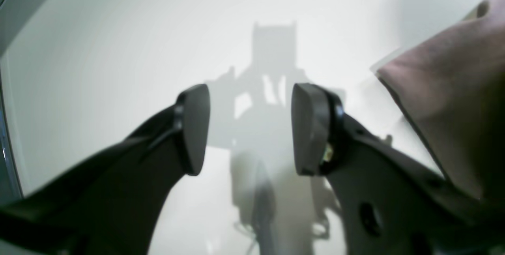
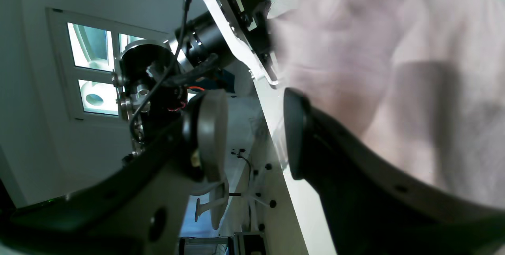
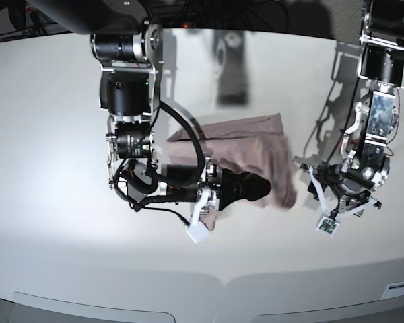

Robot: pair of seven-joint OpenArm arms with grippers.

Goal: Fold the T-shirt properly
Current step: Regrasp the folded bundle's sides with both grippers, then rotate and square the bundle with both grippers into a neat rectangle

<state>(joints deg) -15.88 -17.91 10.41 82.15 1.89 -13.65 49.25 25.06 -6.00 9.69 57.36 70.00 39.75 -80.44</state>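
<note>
The pink-mauve T-shirt (image 3: 246, 145) lies part-folded in a bunched rectangle at the middle of the white table (image 3: 54, 134). Its right edge looks blurred. My right gripper (image 3: 262, 188) reaches in from the left, high over the shirt's front part. In the right wrist view this gripper (image 2: 252, 132) is open with nothing between the pads, and blurred shirt fabric (image 2: 375, 49) lies just beyond one finger. My left gripper (image 3: 306, 168) is just right of the shirt. In the left wrist view it (image 1: 250, 128) is open and empty above bare table, with the shirt's corner (image 1: 453, 89) at its side.
The table's front edge (image 3: 209, 282) runs along the bottom of the base view. The right arm's wrist and cables (image 3: 168, 192) are high over the table at the shirt's left part. A white camera mount (image 3: 326, 225) sticks out below the left arm.
</note>
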